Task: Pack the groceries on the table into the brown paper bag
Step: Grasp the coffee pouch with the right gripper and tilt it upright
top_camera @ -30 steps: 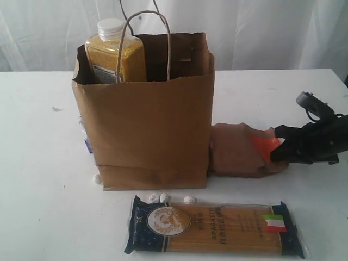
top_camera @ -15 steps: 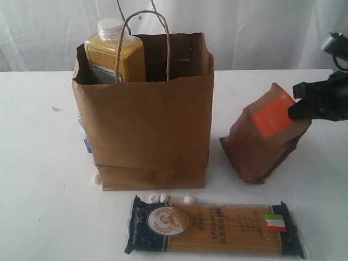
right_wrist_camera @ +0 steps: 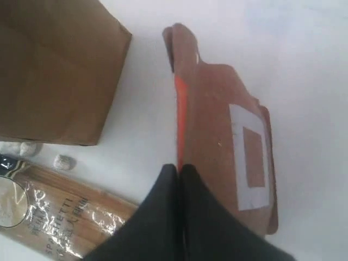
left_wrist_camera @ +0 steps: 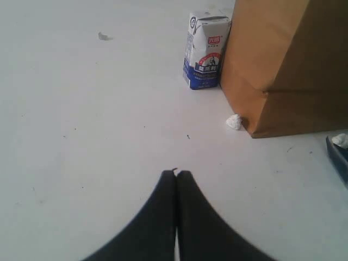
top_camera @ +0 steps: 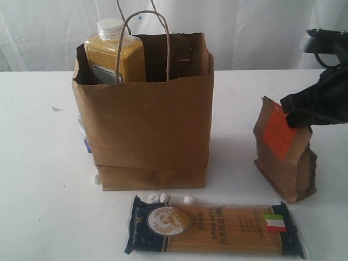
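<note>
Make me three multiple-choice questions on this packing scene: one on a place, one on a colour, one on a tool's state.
1. Where is the white-capped bottle of yellow grains? A) lying on the table B) inside the brown paper bag C) in the right tool
2. What colour is the small brown pouch's label? A) green B) blue C) orange
3. How is the left tool? A) shut, holding nothing B) shut on the pouch C) wide open
Answers: 1 B, its cap pokes above the bag's rim; 2 C, the orange patch shows below the right tool's grip; 3 A, it is closed over bare table with nothing in it.
</note>
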`<state>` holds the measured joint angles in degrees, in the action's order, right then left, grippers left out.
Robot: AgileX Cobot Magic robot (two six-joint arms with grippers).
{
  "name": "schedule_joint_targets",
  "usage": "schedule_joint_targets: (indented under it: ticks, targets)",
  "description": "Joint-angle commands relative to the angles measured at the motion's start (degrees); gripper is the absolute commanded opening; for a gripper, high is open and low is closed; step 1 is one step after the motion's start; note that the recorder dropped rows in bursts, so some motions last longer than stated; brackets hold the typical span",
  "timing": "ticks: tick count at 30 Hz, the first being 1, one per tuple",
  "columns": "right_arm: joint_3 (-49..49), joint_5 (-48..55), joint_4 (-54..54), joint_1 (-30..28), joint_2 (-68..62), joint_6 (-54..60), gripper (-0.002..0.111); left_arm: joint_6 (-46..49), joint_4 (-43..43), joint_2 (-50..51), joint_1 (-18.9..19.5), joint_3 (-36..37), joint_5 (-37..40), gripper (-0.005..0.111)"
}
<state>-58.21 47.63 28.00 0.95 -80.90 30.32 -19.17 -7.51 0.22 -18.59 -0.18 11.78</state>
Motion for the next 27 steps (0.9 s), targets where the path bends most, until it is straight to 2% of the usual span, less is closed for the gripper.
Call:
schedule_joint_targets:
  ticks: [1, 2, 5, 8, 14, 27]
  targets:
    - [0.03, 1.77, -6.23, 0.15, 0.31, -4.26, 0.008, -0.06, 0.11, -0.22, 0.29, 0.18, -0.11, 0.000]
    - [0.03, 2.02, -6.68, 0.15, 0.31, -4.58, 0.014, -0.06, 0.11, -0.22, 0.29, 0.18, -0.11, 0.000]
    - [0.03, 2.68, -6.82, 0.15, 0.31, -5.12, 0.047, -0.06, 0.11, -0.22, 0.29, 0.18, -0.11, 0.000]
    - [0.03, 2.18, -6.92, 0.15, 0.81, -5.12, 0.062, -0.06, 0.11, -0.22, 0.29, 0.18, -0.11, 0.000]
    - [0.03, 0.01, -7.05, 0.15, 4.34, -5.12, 0.063, -0.06, 0.11, -0.22, 0.29, 0.18, -0.11, 0.000]
    - [0.03, 1.87, -7.74, 0.15, 12.07, -5.64, 0.063, -0.06, 0.11, -0.22, 0.29, 0.18, -0.11, 0.000]
